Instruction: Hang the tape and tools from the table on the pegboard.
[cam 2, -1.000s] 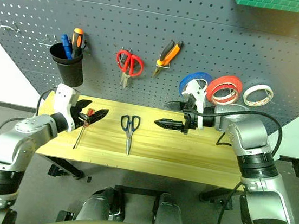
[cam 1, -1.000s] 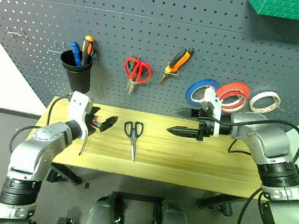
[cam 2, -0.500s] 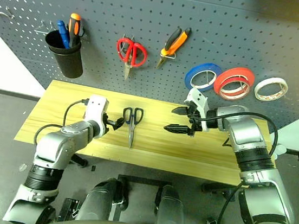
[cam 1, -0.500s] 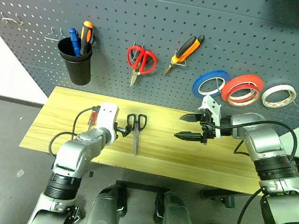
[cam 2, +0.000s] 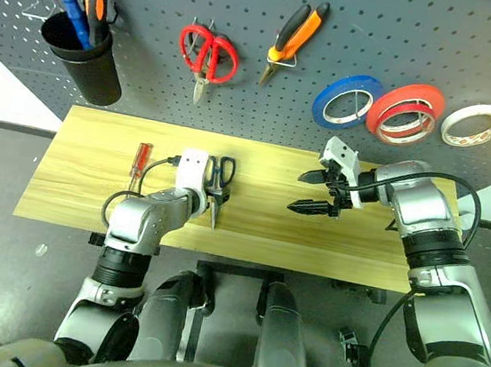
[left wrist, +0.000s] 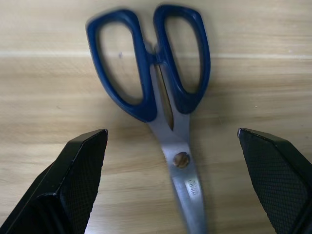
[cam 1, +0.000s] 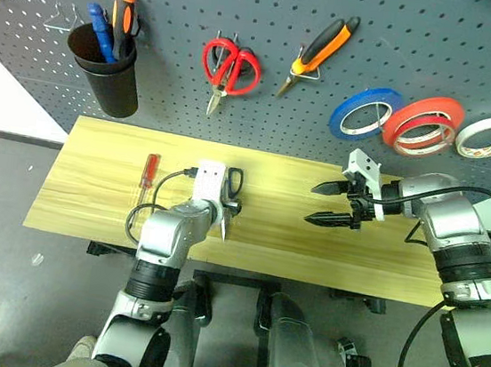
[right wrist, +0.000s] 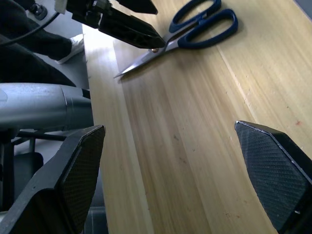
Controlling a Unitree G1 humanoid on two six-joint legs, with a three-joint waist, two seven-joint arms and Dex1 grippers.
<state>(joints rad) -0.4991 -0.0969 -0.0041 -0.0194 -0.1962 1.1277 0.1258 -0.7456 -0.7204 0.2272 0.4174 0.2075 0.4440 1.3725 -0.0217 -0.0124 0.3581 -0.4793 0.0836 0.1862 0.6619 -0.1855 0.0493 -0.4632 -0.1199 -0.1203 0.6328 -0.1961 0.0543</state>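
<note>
Pegboard [cam 1: 249, 5] rises behind the surface [cam 1: 83, 190] and already carries a black cup [cam 1: 106, 77] of screwdrivers at 10 o'clock, red scissors [cam 1: 230, 65] at 12, pliers [cam 1: 320, 54] at 1, and four rolls in a row at 2 o'clock: blue roll [cam 1: 364, 113], two overlapping red rolls [cam 1: 423, 125] and whitish tape [cam 1: 489, 137]. Nothing lies between the two hands on the wood.

Dark scissors [left wrist: 163, 92] lie flat on the surface near its middle, handles toward the pegboard, blades toward the near edge. Left hand [left wrist: 173, 185] hangs just over them, released, its black fingers [left wrist: 78, 170] spread to either side of the pivot and not touching the metal; from the hand the loops sit at 12 o'clock. Red screwdriver [cam 1: 148, 172] lies at 9 o'clock from that hand, near but apart, shaft pointing toward the near edge.

Right hand [cam 1: 334, 203] hovers released above the surface at 3 o'clock from the scissors, well apart, pointing toward them, with bare wood under it.

Scissor tips reach close to the near edge. Open wood runs to the left end past the screwdriver and between the hands. Bare hooks [cam 1: 60, 13] show on the pegboard at 10 o'clock, left of the cup
</note>
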